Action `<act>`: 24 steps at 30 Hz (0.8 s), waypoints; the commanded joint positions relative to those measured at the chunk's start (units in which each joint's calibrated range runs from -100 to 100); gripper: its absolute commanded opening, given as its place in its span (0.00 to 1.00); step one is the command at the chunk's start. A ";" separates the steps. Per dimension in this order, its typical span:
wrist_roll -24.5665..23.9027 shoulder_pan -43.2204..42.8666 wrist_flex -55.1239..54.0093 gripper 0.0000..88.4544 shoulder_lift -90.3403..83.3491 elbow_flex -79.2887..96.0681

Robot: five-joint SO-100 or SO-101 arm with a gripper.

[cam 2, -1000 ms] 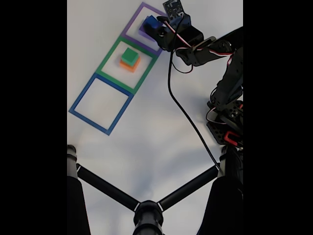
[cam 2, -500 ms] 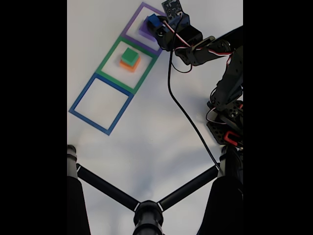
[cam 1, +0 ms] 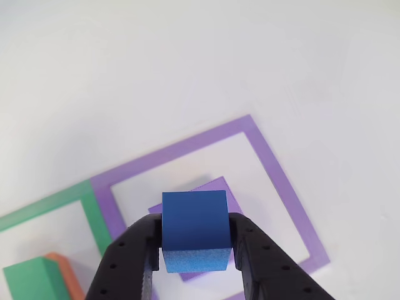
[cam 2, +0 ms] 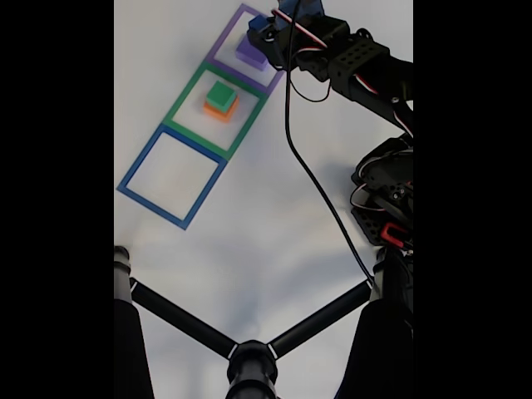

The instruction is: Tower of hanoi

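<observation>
Black claw fingers (cam 1: 128, 262) press against both sides of the blue block (cam 1: 194, 228) in the other view, the gripper (cam 1: 194, 265) closed on it and holding it clear of the white desk (cam 1: 187, 62). Below and just beyond the raised cube, the purple block (cam 1: 228, 194) lies flat inside the purple tape outline (cam 1: 275, 181), most of it covered by the blue one. At the lower left corner of that view, the green block (cam 1: 31, 281) sits on top of the orange block (cam 1: 65, 275), whose edge peeks out on the right, inside the green tape outline (cam 1: 94, 212).

Seen from the fixed view, a black tripod (cam 2: 241, 353) fills the near edge of the desk, with the arm's base (cam 2: 386, 208) on the right and a black cable (cam 2: 320, 191) trailing across the white surface. Farther out, three tape squares run in a diagonal row toward the far edge: the blue tape outline (cam 2: 170, 176) nearest, then the green one holding the green-on-orange stack (cam 2: 221, 100), then the purple one with the purple block inside. The arm reaches over that farthest square, the blue block at its tip near the far edge, just beside and above the purple block.
</observation>
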 commanded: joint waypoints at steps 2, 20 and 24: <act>0.00 -3.33 34.89 0.01 -10.51 -19.02; 0.00 -15.75 80.86 0.01 -12.92 -60.91; 0.00 -17.20 74.55 0.01 -16.28 -51.00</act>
